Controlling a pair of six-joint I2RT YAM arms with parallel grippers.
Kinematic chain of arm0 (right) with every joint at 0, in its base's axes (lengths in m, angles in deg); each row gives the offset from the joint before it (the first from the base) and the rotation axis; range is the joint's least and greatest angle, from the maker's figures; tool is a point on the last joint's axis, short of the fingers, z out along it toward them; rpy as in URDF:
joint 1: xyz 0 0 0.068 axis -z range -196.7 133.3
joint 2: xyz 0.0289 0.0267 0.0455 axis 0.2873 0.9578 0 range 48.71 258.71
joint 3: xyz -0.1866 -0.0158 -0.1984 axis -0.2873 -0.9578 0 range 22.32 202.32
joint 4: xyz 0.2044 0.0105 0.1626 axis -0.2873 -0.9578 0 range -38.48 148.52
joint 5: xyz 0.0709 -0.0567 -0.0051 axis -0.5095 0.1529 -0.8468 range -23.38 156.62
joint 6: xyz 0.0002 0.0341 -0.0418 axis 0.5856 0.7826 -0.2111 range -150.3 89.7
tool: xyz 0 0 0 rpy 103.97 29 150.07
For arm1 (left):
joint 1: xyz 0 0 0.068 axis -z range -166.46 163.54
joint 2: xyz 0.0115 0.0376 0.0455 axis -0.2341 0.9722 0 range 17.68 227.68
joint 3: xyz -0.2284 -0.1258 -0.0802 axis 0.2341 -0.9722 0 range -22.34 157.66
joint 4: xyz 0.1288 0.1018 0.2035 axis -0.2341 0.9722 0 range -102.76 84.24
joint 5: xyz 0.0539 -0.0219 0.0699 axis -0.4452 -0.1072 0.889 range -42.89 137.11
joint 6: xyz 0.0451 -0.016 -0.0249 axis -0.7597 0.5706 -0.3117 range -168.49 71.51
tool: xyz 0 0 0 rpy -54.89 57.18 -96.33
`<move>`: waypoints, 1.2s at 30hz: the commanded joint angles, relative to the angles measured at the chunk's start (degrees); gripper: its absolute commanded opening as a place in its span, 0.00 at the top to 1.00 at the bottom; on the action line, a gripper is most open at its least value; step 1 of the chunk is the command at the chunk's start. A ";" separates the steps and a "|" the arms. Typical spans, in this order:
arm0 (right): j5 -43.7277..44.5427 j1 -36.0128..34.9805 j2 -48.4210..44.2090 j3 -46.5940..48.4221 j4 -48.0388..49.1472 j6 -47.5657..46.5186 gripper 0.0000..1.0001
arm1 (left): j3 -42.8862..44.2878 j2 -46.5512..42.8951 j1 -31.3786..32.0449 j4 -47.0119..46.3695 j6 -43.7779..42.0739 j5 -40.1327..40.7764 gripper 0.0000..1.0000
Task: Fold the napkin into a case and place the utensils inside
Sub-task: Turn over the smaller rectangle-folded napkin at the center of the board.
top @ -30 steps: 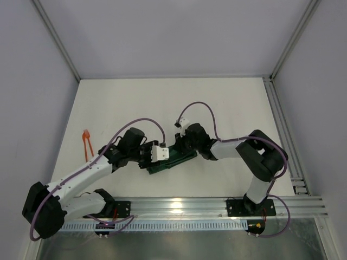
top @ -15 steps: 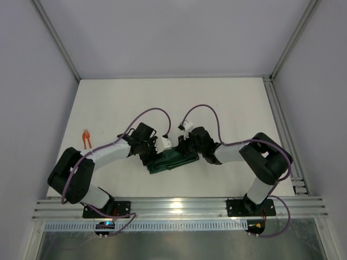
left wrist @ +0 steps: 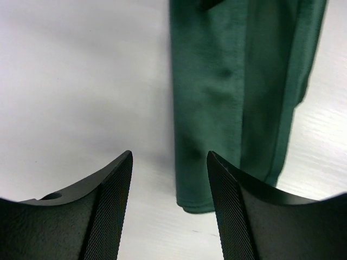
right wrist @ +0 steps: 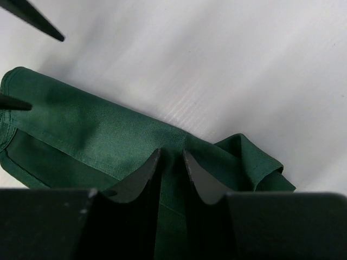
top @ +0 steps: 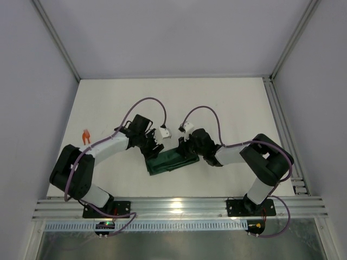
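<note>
Green folded napkin (top: 172, 161) is lying at centre; my right gripper (right wrist: 171, 157) is pinching its fold, my left gripper (left wrist: 169, 162) is hovering released over bare table (left wrist: 65, 81) alongside.

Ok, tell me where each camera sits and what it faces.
Top external: above and behind the bases, looking down; left arm, right arm, napkin, table.
Left wrist: looks down past the open left claw at napkin edge.
Right wrist: looks down; right claw pinches the napkin.
Shared: the napkin in all three.
</note>
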 commanded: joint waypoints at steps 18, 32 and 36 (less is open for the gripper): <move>0.79 -0.78 -2.77 -1.12 0.63 0.88 0.75 | 5.58 13.83 0.56 13.82 -3.45 -2.02 0.58; -19.75 0.62 -16.89 -0.42 -0.77 -16.42 0.46 | 4.27 2.87 1.35 8.30 -4.66 3.68 1.00; -36.09 6.93 -17.55 4.13 -5.14 -25.91 0.39 | 4.27 -1.01 2.75 9.35 -8.71 5.09 1.00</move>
